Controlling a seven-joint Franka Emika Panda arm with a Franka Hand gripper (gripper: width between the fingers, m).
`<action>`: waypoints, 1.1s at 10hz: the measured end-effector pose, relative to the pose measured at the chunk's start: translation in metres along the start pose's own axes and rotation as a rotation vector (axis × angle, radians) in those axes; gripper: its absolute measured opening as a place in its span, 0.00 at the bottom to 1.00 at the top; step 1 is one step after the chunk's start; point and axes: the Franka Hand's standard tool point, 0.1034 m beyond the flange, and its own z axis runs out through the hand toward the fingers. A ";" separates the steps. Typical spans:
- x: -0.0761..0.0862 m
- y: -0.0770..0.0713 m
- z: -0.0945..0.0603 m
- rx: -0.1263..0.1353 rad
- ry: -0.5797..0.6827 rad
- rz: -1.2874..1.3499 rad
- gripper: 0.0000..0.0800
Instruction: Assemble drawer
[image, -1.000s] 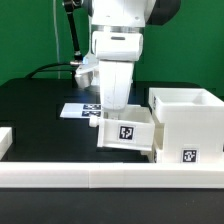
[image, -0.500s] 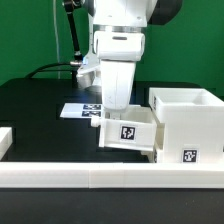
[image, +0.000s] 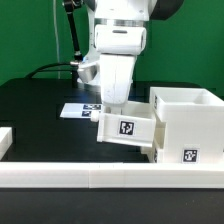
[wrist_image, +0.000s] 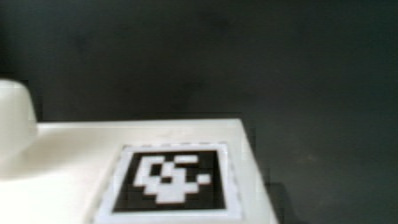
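The tray is a small open-top box of smooth white plastic with flat walls and square corners. It sits near the middle of the exterior view, on or just above the black table. Its long axis runs across that view from left to right, and the open side faces up. It is slightly tilted, with the lower edge sloping down toward the exterior view's right. The long wall facing the camera carries one black-and-white square tag. The tray's right end meets the left wall of the housing; whether the two touch or overlap cannot be told. The tray's interior is hidden by its front wall.

The gripper comes down from above at the tray's far side. Its tips are hidden behind the tagged wall, but the jaws are nearly shut, pinching most likely the tray's wall.

The housing is a taller white box with an open top, a thick rim and a tag on its front lower corner. Nothing shows inside it.

The marker board lies flat on the table behind the tray. A low white border rail runs along the front.

The wrist view shows a tagged white surface, blurred, against the dark table.
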 end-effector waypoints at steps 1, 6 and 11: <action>-0.001 -0.002 0.000 0.009 -0.002 -0.019 0.05; -0.001 -0.006 0.004 0.023 -0.014 -0.087 0.05; -0.002 -0.006 0.004 0.034 -0.030 -0.126 0.05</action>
